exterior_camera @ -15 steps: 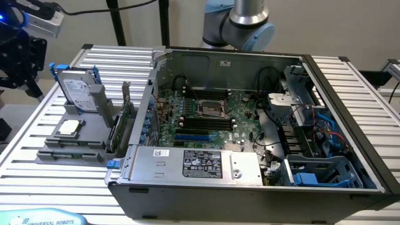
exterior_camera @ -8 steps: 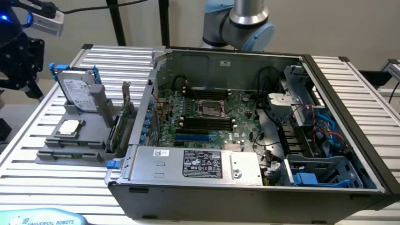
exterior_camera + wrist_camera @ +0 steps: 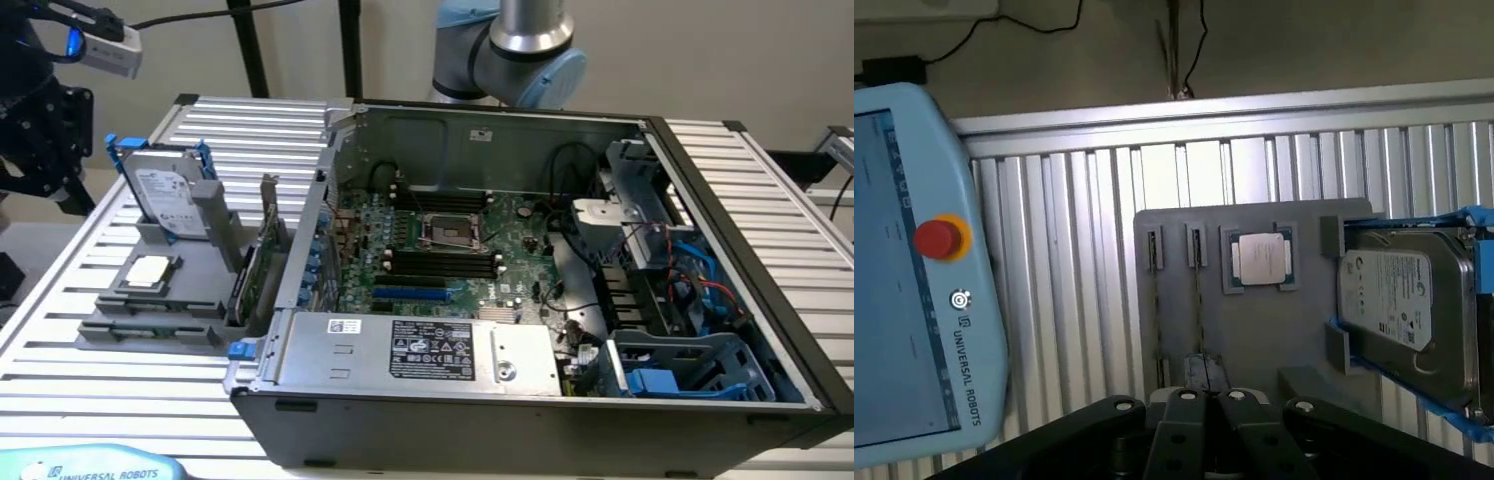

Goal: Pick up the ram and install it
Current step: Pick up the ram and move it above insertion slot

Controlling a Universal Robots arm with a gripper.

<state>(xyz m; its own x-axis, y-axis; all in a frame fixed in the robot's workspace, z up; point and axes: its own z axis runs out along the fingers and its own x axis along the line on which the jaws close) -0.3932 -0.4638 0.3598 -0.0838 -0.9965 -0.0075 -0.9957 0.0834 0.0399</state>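
Exterior view: open computer case (image 3: 534, 250) on slatted table (image 3: 67, 290). Gray holder (image 3: 200, 300) beside case, toward exterior view's left, carries hard drive (image 3: 167, 195).
Wrist view: gripper (image 3: 1204, 372) fully closed, empty. Ram (image 3: 1198, 290) on edge in holder slot, near processor (image 3: 1260, 258).

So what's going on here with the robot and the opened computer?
A robot arm is meant to add memory to the open computer case. Its gripper is shut and empty, above a gray holder where two memory sticks stand on edge beside a processor chip and a hard drive. Neither is picked up yet.
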